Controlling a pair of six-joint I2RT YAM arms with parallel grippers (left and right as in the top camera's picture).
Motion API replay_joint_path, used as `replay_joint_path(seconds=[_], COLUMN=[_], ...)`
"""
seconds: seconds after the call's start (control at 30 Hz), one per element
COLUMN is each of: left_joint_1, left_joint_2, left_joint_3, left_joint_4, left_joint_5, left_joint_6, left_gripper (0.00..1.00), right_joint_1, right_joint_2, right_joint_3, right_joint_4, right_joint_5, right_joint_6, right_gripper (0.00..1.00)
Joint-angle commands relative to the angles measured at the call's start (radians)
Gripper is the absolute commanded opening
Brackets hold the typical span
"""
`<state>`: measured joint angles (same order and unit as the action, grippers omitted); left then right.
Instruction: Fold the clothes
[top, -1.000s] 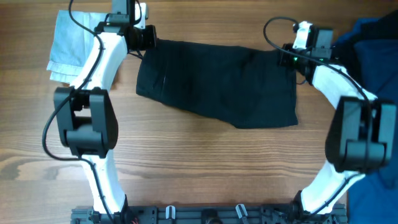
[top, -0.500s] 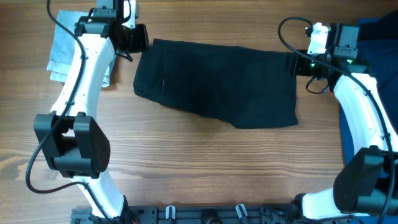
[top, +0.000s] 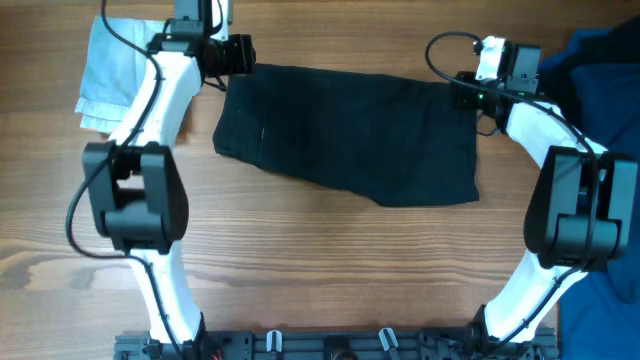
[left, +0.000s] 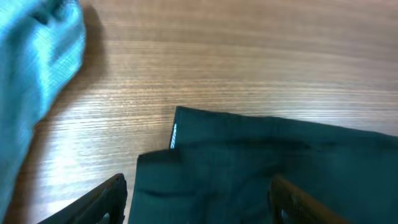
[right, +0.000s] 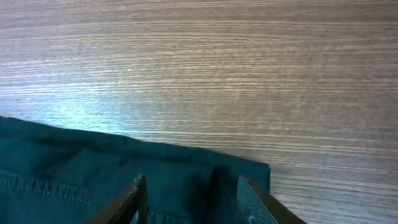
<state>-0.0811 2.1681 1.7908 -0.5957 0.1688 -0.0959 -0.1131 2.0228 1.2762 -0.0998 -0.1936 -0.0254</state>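
On the far half of the wooden table (top: 320, 270) lay the black shorts (top: 350, 130), spread flat and roughly rectangular, their near edge slanting toward the near right. At the far left corner of the garment sat the left gripper (left: 198, 186), its jaws spread wide; in the left wrist view both fingers (left: 109, 196) showed at the bottom of the picture with black cloth lying loose between them, not pinched. A short white strip (left: 173, 135) showed along the edge at that corner, where one layer lay a little back from another. At the far right corner was the right gripper (right: 191, 190), jaws likewise apart, the corner of the shorts reaching in between its fingers (right: 127, 202); whether the tips touched the cloth could not be told. At the far left of the table lay a pale blue garment (top: 108, 65), partly hidden by the left arm (top: 160, 100) in the overhead view. A navy garment (top: 610, 60) was heaped at the right edge, beyond the right arm (top: 540, 135) and well apart from the shorts
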Motion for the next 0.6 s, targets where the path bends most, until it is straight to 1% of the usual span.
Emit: replay_joint_path(seconds=[0.0,0.13,0.27,0.37,0.47,0.57], left_joint_1=[0.006,0.006,0.01,0.01,0.011,0.011], left_joint_2=[0.087,0.108,0.108,0.108,0.108,0.108], left_joint_3=[0.01,0.01,0.01,0.01,0.01,0.01], left_joint_4=[0.029,0.029,0.024,0.024,0.024,0.023], left_joint_5=[-0.006,-0.047,-0.048,-0.048,-0.048,-0.048], left_joint_6=[0.001,0.001,0.001,0.001,0.001,0.001], left_gripper=[0.72,0.72,0.71,0.71,0.71,0.71], right_joint_1=[-0.002,-0.002,-0.001,-0.001,-0.001,0.012], right_joint_2=[0.009,0.037,0.081,0.081,0.082,0.082], right_joint_3=[0.006,0.006,0.006,0.006,0.006,0.006], right_joint_4=[0.013,0.022,0.034,0.043,0.068,0.097], right_joint_5=[0.029,0.028,0.009,0.008,-0.045,-0.055], right_joint_6=[-0.027,-0.027,-0.024,-0.025,-0.024,-0.024], right_gripper=[0.47,0.49,0.48,0.48,0.48,0.48])
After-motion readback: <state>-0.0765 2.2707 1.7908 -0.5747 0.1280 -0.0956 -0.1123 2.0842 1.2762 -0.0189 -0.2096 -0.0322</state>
